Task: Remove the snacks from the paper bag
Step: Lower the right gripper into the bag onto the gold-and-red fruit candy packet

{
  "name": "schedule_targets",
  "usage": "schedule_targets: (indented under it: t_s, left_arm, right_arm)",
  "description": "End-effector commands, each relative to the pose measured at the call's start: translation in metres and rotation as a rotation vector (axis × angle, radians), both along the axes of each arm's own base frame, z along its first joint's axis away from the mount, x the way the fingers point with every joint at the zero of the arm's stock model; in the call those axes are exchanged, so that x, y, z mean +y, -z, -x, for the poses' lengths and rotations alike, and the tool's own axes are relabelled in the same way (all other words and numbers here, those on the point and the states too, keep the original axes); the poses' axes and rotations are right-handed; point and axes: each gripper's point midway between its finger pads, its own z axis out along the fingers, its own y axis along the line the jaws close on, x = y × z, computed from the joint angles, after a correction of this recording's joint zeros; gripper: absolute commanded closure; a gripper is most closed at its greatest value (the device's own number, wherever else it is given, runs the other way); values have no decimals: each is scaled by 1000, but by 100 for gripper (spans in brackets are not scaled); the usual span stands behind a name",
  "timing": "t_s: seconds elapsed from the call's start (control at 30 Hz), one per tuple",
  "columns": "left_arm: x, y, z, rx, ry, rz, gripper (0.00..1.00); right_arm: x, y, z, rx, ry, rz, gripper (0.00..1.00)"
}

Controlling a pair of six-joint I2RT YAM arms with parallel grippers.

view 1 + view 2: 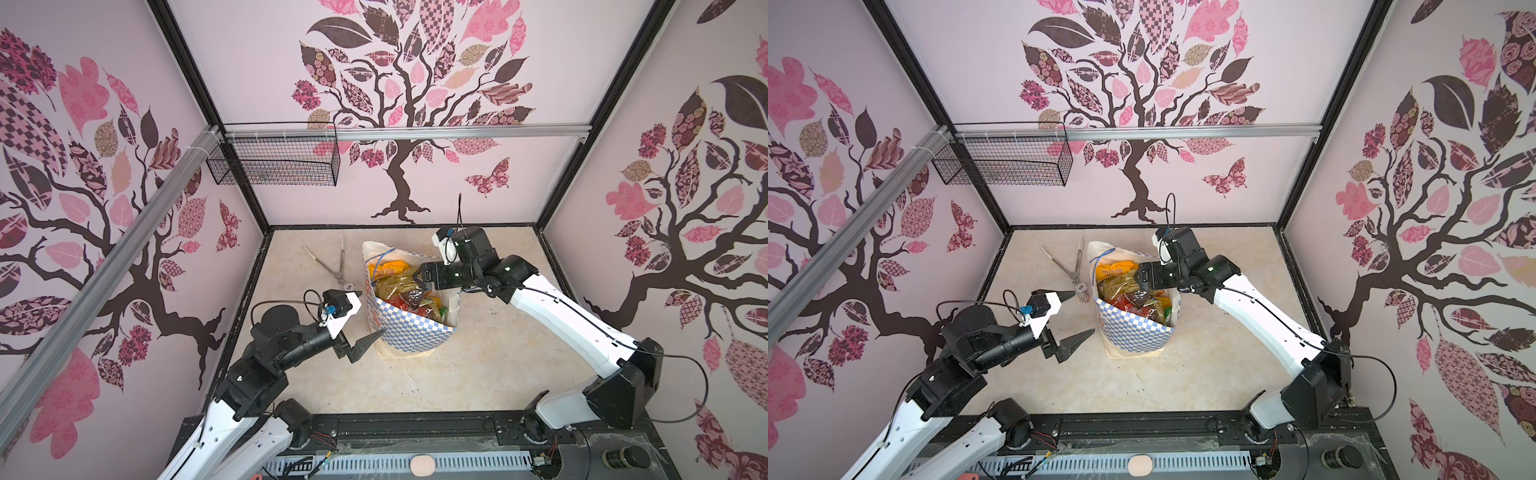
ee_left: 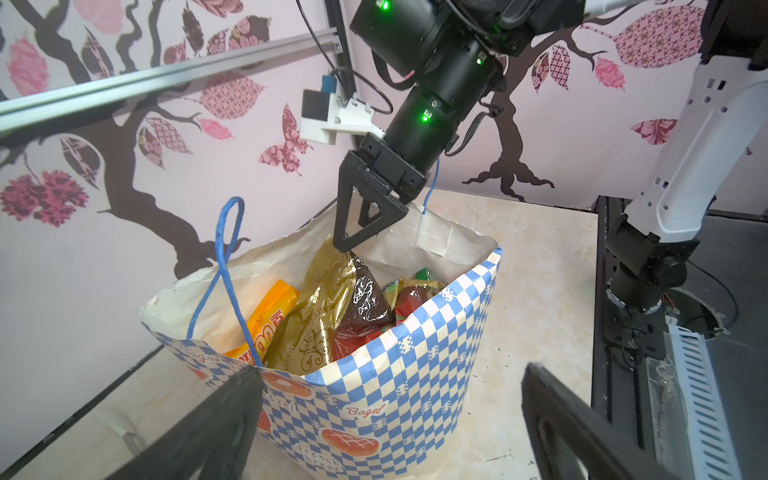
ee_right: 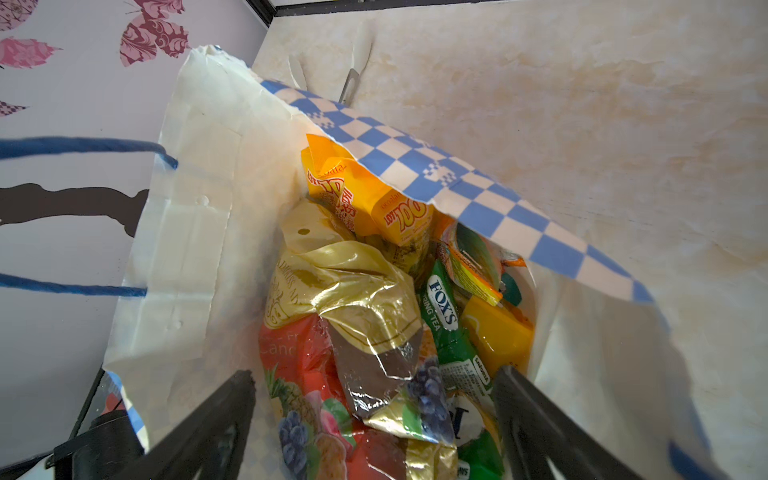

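In the paper bag (image 1: 415,337), the snacks (image 1: 395,286) sit piled up. The right gripper (image 1: 420,281) hangs in the bag's mouth, jaws wide apart, gripping nothing. Just beside the bag, the left gripper (image 1: 1074,316) is spread wide and empty.

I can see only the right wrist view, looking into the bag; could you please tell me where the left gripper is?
Observer: The left gripper is outside the paper bag, beside its checked wall, jaws open and empty.
Operator: Thanks. How deep is the right gripper?
Observer: Its jaws are at the bag's mouth, one tip just above the gold packet.
Operator: Anything beside the bag?
Observer: A small cup sits by metal tongs, to its left.
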Motion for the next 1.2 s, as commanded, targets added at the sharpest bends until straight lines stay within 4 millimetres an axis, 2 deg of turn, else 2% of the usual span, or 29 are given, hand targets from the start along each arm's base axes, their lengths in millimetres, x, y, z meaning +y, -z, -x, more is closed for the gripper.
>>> schedule_targets:
  t_s: [0.0,0.27,0.43,0.53,0.6,0.67,0.77,0.9,1.17]
  left_arm:
    - [3,-2,-2,-57,-18,9,1]
    - [6,-3,-5,-64,-48,26,2]
    - [10,-3,-8,-64,-76,33,2]
    - [10,-4,-7,-70,-73,37,1]
    - [9,-3,-7,-68,-69,37,2]
    - [9,-2,-8,-63,-69,35,1]
    - [8,-2,-9,-62,-69,36,1]
    - [8,-2,-8,-61,-66,36,1]
    - [7,-2,-8,-56,-64,41,1]
  right_arm:
    - [15,19,-4,42,-15,-23,7]
    - [44,57,4,108,-74,18,8]
    - [55,62,7,128,-94,-25,17]
    - [53,64,6,123,-87,-19,34]
    - [53,64,6,118,-88,-19,50]
    - [53,58,7,106,-90,-36,67]
    - [53,44,7,72,-85,-72,85]
    - [52,18,6,14,-78,-123,98]
    - [44,-48,6,-126,-43,-221,100]
